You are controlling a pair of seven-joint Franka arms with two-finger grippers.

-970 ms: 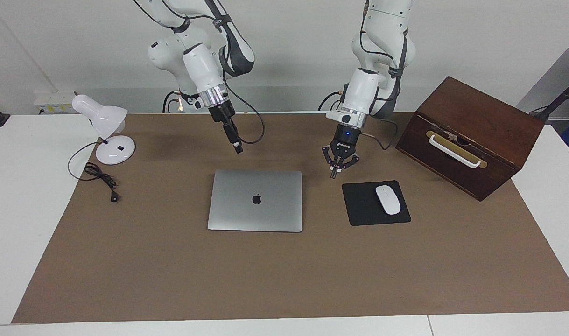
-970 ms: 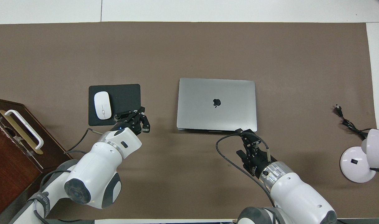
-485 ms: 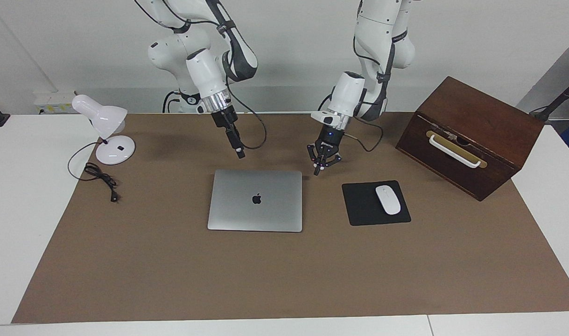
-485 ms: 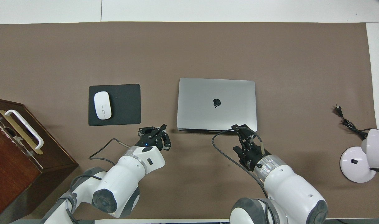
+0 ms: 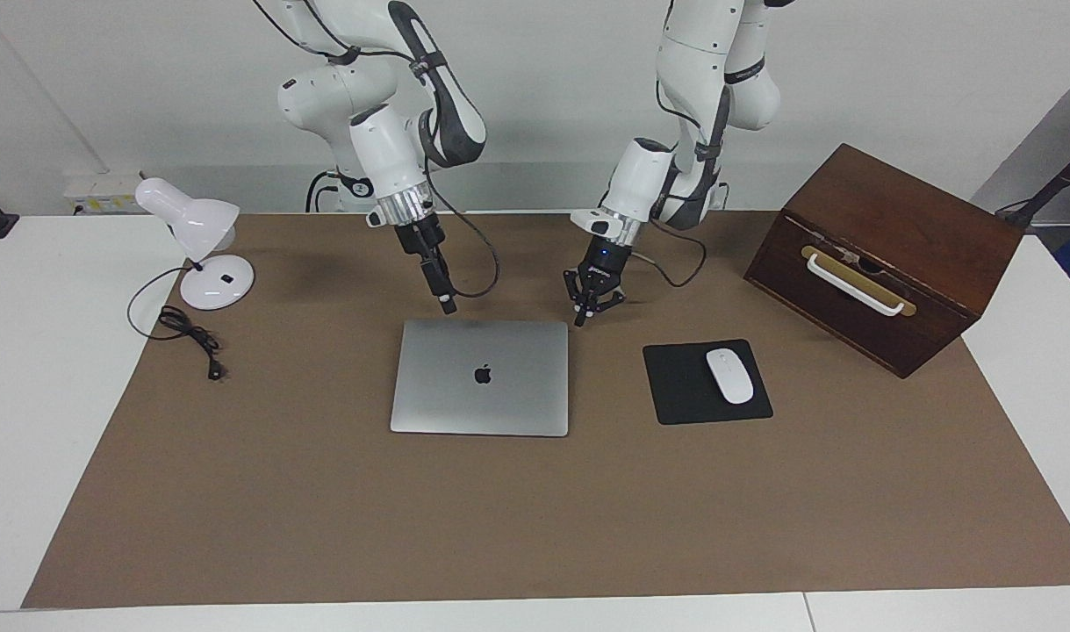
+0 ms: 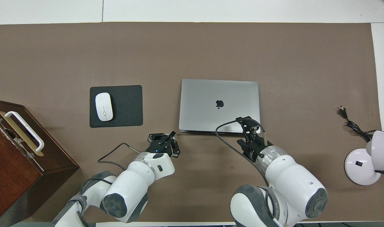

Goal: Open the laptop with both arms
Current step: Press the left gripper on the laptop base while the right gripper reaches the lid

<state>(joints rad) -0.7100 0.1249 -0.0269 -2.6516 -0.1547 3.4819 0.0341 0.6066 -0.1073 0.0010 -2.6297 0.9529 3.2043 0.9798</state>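
Observation:
The laptop (image 5: 480,377) lies closed on the brown mat, silver lid with the dark apple logo facing up; it also shows in the overhead view (image 6: 219,105). My right gripper (image 5: 447,306) is open and empty. It hangs just above the laptop's edge nearest the robots, and in the overhead view (image 6: 247,121) it overlaps that edge. My left gripper (image 5: 579,320) is shut and empty. It is low over the mat beside the laptop's nearest corner toward the left arm's end, and clear of the laptop in the overhead view (image 6: 168,137).
A black mouse pad (image 5: 675,391) with a white mouse (image 5: 729,376) lies beside the laptop toward the left arm's end. A brown wooden box (image 5: 886,237) with a white handle stands past it. A white desk lamp (image 5: 197,237) and its cord (image 5: 192,338) sit at the right arm's end.
My left gripper has swung from beside the mouse pad over to the laptop's nearest corner. My right gripper has come down and forward to the laptop's nearest edge. The laptop has not moved.

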